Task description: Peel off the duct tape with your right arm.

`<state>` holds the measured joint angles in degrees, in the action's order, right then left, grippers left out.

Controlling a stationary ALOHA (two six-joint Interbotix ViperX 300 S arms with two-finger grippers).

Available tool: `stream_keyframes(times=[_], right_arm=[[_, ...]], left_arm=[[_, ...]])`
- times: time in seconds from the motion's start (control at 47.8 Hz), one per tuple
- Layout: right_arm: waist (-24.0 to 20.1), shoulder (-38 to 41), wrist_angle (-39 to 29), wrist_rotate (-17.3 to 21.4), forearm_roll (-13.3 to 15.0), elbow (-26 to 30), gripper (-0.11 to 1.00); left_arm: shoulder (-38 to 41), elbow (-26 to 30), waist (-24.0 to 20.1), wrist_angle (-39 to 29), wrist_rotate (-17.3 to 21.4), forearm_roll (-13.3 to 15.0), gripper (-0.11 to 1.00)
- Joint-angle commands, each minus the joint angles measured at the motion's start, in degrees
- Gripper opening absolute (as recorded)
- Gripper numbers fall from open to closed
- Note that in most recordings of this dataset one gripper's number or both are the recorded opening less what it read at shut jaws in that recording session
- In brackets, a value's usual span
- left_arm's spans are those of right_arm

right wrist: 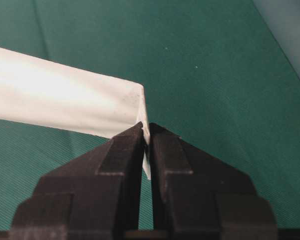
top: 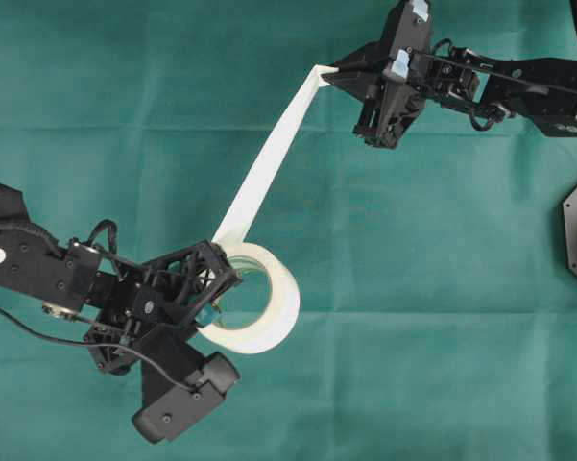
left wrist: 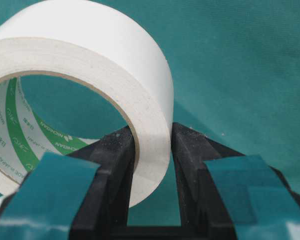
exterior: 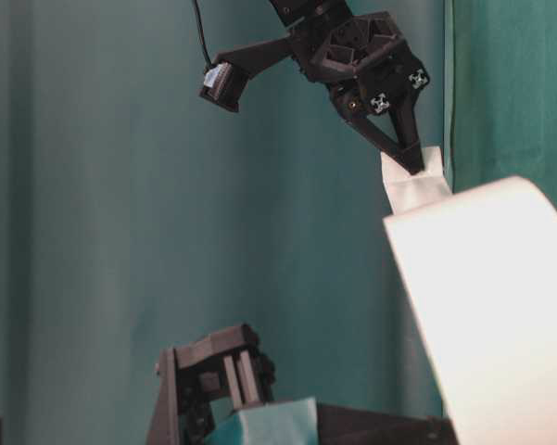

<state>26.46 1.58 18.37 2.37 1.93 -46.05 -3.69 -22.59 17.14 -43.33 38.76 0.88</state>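
The duct tape (top: 264, 298) roll is sitting low in the overhead view, over the green-covered worktop (top: 442, 307), and everything else is arranged around it. The left gripper (top: 221, 293) is clamping the roll's wall — one finger inside the core, one outside, as the left wrist view is showing, with the green-printed core (left wrist: 20, 130) visible just left of the fingers (left wrist: 110, 165). From the roll's upper left edge a loose white strip (top: 269, 163) is running up and to the right, stretched straight. At the strip's far end, well apart from the roll, the right gripper (top: 334, 75) is pinching the tape's tip — its two pointed black fingers (right wrist: 115, 165) are pressed together on the folded white end (right wrist: 146, 131). In the table-level view the right gripper (exterior: 415, 165) is hanging above the roll (exterior: 500, 315), pointing downward onto the strip's end.
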Motion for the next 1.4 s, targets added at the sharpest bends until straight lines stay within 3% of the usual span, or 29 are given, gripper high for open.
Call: stream_keyframes(times=[0.0, 0.272, 0.377, 0.502, 1.381], right_arm=[[1.9, -1.1, 0.4, 0.0, 0.0, 0.3, -0.09], [1.9, -1.2, 0.4, -0.2, 0.0, -0.1, -0.06], [1.9, -1.4, 0.4, -0.2, 0.2, -0.4, 0.07], [1.9, -2.2, 0.4, -0.2, 0.6, -1.2, 0.32], [1.8, -14.2, 0.6, 0.1, 1.1, -10.9, 0.33]], left_arm=[[-0.9, 1.1, 0.1, 0.3, -0.4, 0.8, 0.2], [-0.9, -0.6, -1.8, 0.3, -0.9, 0.7, 0.2], [-0.9, -1.0, -2.6, -0.1, -2.3, 0.8, 0.2], [-0.9, -1.6, -3.3, -0.2, -3.4, 0.7, 0.2], [4.2, -2.8, -3.3, 2.8, -3.8, 0.7, 0.2]])
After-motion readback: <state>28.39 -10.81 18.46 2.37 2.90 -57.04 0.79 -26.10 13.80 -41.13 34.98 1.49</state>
